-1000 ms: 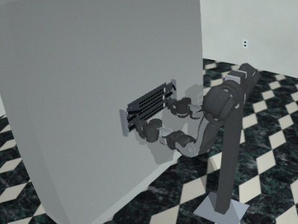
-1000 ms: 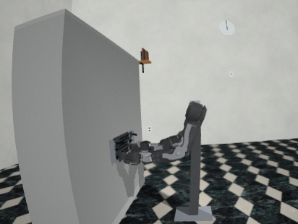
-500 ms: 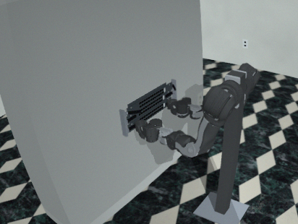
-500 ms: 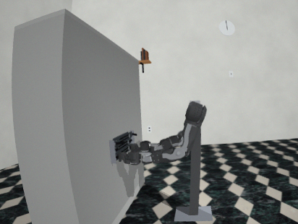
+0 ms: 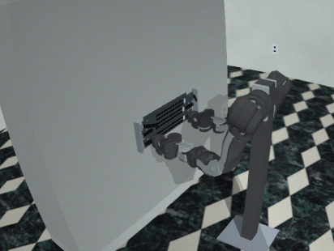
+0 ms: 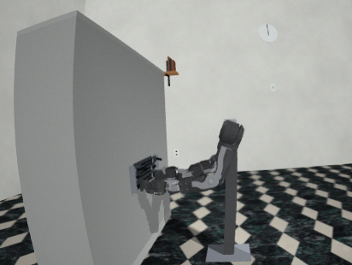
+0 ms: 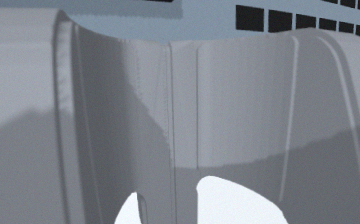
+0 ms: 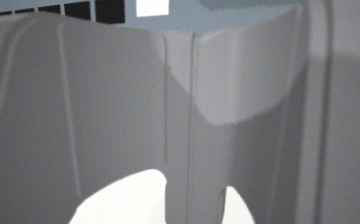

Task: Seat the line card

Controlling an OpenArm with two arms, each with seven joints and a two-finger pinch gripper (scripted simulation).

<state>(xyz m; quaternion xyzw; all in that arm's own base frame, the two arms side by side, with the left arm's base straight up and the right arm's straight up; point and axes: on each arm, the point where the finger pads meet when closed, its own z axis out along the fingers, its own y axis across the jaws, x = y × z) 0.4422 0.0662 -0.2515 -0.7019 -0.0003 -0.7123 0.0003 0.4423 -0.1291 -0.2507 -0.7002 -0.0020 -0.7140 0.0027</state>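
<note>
Both pressed together: left tool point(image 5: 156, 142) point(image 6: 143, 185) point(image 7: 172, 100), right tool point(image 5: 191, 116) point(image 6: 155, 174) point(image 8: 190, 100) | card cage point(image 5: 139, 138) point(image 6: 132, 179) point(image 7: 212, 22) point(image 8: 187, 20) just ahead, contact unclear

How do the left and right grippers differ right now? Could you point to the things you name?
The left gripper point(image 5: 154, 142) point(image 6: 145, 185) point(image 7: 171, 45) is at the card cage's point(image 5: 139, 138) point(image 6: 132, 177) point(image 7: 210, 20) point(image 8: 225, 10) near end in the top view, the right gripper point(image 5: 190, 117) point(image 6: 155, 174) point(image 8: 192, 34) toward its far end. Dark vents show right of centre beyond the left gripper, left of centre beyond the right gripper. Both are shut.
</note>
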